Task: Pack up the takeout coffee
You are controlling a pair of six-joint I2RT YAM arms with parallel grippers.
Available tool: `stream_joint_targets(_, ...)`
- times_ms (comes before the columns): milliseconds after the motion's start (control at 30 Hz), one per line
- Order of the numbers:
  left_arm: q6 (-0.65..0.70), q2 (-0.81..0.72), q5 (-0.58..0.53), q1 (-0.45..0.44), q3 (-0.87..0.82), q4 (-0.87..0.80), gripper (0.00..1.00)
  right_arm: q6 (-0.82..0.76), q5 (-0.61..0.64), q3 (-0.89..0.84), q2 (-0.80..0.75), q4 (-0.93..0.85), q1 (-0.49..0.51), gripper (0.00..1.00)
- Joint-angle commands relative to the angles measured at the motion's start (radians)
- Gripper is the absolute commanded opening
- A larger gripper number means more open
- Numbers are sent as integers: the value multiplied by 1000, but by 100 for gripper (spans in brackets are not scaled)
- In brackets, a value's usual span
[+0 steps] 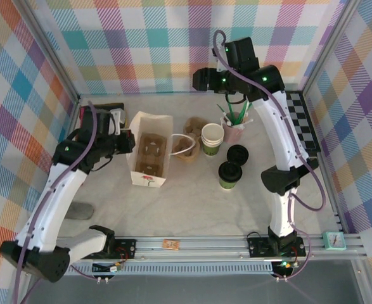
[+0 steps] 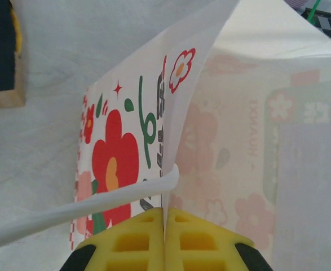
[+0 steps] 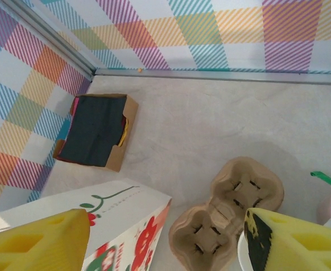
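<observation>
On the tabletop [image 1: 192, 209] in front of your two arms, the takeout coffee [image 1: 230, 175] stood upright right of centre, a green cup under a black lid, with neither tool touching it. Just behind it lay a separate black lid [image 1: 237, 152]. Behind and to the left of that lid stood a stack of white-and-green cups [image 1: 212, 137], next to a pink cup of green stirrers [image 1: 233, 126].

Left of the stack lay a brown pulp cup carrier [image 1: 186, 145]. Further left, a white paper bag [image 1: 149, 149] printed with red flowers stood open, and a second carrier [image 1: 151, 152] was visible inside it.

Your left tool [image 1: 127, 142] was at the bag's left wall. In the left wrist view, its yellow fingers [image 2: 137, 243] were pressed together on the bag's [image 2: 120, 158] paper edge, with the white handle strip [image 2: 69, 214] crossing just above them.

Your right tool [image 1: 201, 79] hung raised over the back of the tabletop. In the right wrist view, its fingers [image 3: 38, 243] stood wide apart and held nothing. Below them were the bag [image 3: 126, 226], the loose carrier [image 3: 233, 214] and a small cardboard box [image 3: 97, 132] with dark contents near the back left corner.
</observation>
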Motion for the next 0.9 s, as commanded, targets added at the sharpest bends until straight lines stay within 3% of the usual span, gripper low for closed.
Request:
stream_joint_targets(0,-39,46,74,23,65,-43,0,-9,-38,30,5,-63,-7,75)
stream_joint_targets(300,-95,118,134,40,149,-106,0,-58,-110,-57,-49,-128,-2,76)
stream_joint_targets(467,-131,121,132,34,171,-161,0,-61,-85,-61,-60,-211,6,76)
stream_joint_targets(700,-223,48,118,-3,87,-111,0,-69,-9,-357,-245,-129,17,83)
stream_joint_targets(867,-251,-6,92,-11,31,-101,0,-60,1,-477,-326,-105,17,88)
